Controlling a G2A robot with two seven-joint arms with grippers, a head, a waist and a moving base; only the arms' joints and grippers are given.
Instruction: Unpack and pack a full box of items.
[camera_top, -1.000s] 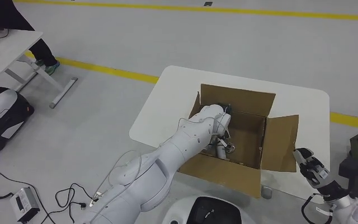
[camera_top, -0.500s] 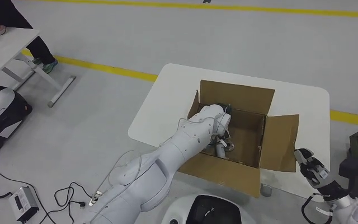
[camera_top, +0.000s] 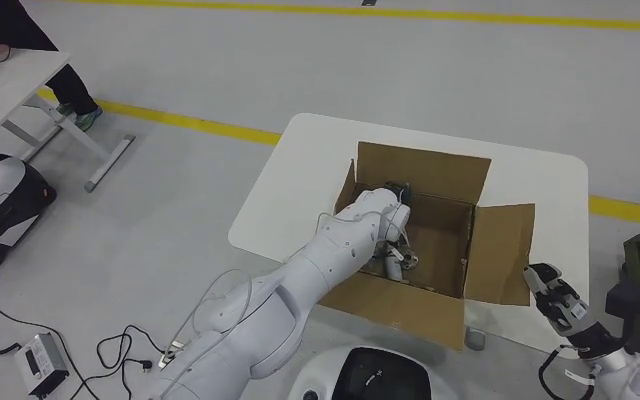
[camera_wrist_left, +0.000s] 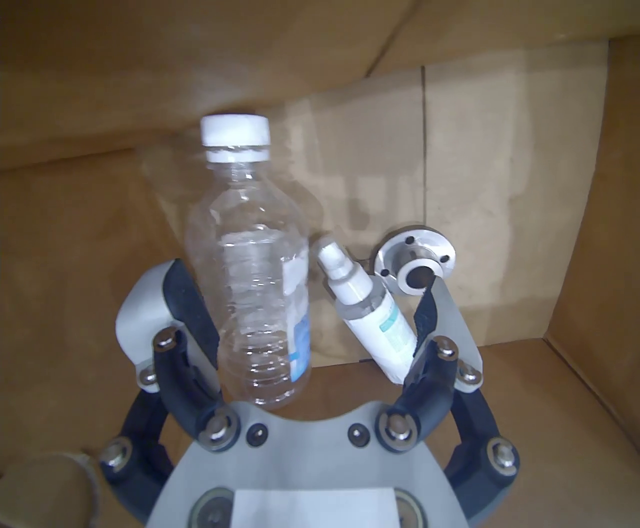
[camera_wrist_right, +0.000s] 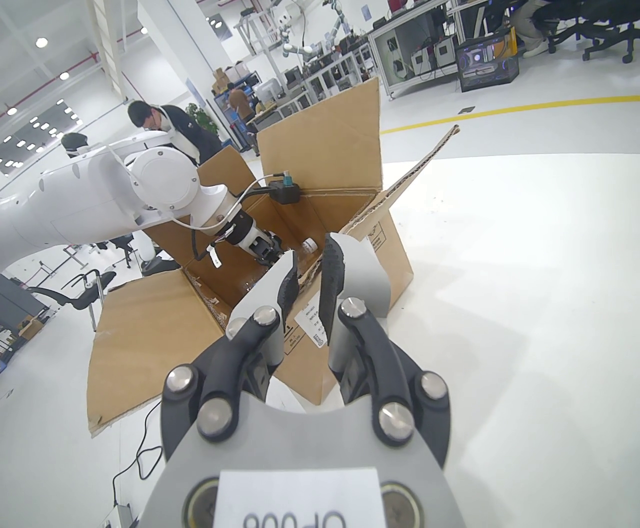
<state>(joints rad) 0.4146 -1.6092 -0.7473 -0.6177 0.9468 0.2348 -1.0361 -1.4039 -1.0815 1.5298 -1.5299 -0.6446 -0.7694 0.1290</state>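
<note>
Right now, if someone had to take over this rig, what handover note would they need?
Left gripper: down inside the cardboard box, jaws open, straddling a clear bottle and a small spray bottle; neither is gripped. A metal flange lies beside them.
Right gripper: outside the box, beside its side flap, jaws nearly together, holding nothing.
Done: the box flaps are open on the table.
Left: close on one item, lift it out, unpack the others, then repack everything.
</note>
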